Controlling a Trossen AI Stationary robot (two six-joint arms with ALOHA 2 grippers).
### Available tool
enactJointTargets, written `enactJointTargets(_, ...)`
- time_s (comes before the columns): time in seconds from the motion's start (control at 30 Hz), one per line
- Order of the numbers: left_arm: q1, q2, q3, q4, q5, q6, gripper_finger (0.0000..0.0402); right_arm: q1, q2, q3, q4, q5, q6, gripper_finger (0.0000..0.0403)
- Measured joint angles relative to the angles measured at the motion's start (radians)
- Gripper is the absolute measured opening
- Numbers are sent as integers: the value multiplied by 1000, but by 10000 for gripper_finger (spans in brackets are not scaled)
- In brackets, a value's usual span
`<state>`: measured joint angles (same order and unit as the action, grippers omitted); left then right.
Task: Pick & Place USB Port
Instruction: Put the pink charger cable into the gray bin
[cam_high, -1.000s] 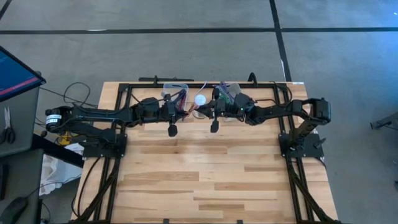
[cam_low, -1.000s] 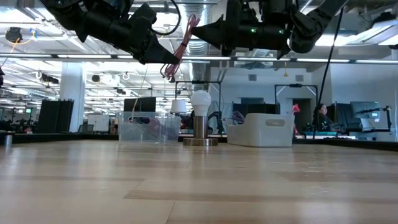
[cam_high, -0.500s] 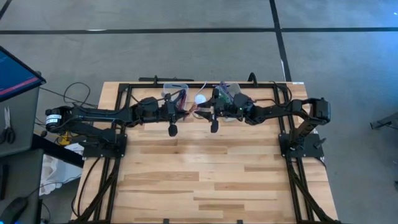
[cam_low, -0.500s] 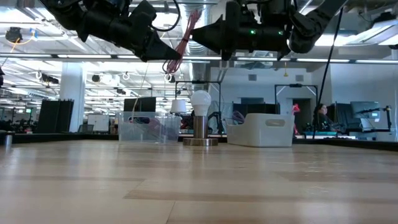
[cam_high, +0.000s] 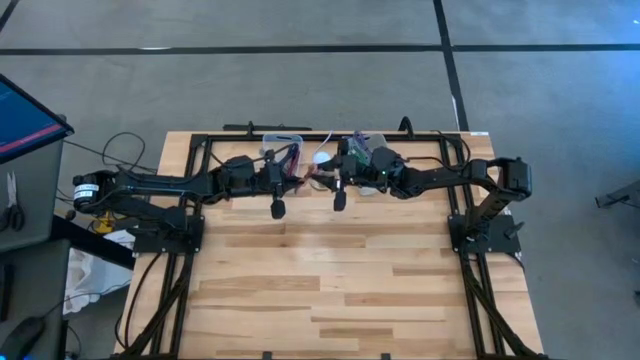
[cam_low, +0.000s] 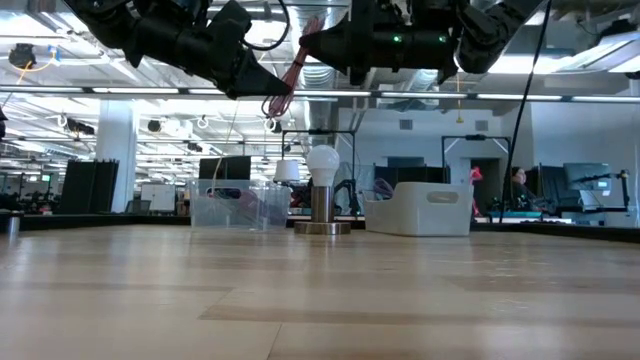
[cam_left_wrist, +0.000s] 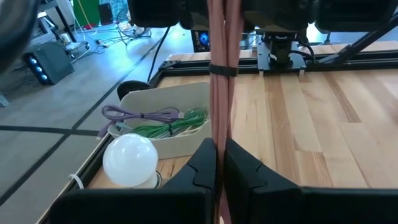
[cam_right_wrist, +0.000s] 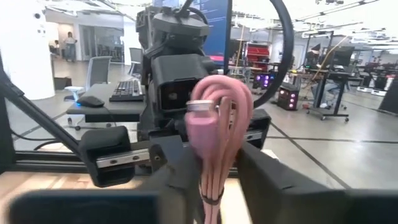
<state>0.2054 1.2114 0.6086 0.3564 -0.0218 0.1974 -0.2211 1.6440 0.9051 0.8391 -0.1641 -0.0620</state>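
Handover midway: left gripper (cam_left_wrist: 219, 163) clenched on pink USB cable (cam_left_wrist: 221, 68) above the counter's (cam_high: 330, 290) far edge, right gripper (cam_right_wrist: 214, 165) released around it, placing undone.

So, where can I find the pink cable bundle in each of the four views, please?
High view: pink cable bundle at the table's far middle, between the two arms.
Low view: hanging near the top centre, between the two grippers' tips, above the white bulb.
Left wrist view: a vertical strand through the centre, clamped by that arm's fingers.
Right wrist view: centre, a looped end with a plug.
Shared landmark: the white bulb, absent only from the right wrist view.
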Motion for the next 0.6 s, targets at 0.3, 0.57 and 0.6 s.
enactJointTargets(0.3,0,0,0,-1,-2,0,21,-5,-1,0,-8,6,-49,15)
enactJointTargets(0.57,-1,0,0,3,-4,18,74,-42,-1,0,-83,11,-71,10)
enactJointTargets(0.6,0,0,0,3,-4,39,78,-47,-1,0,-87,12,-71,10)
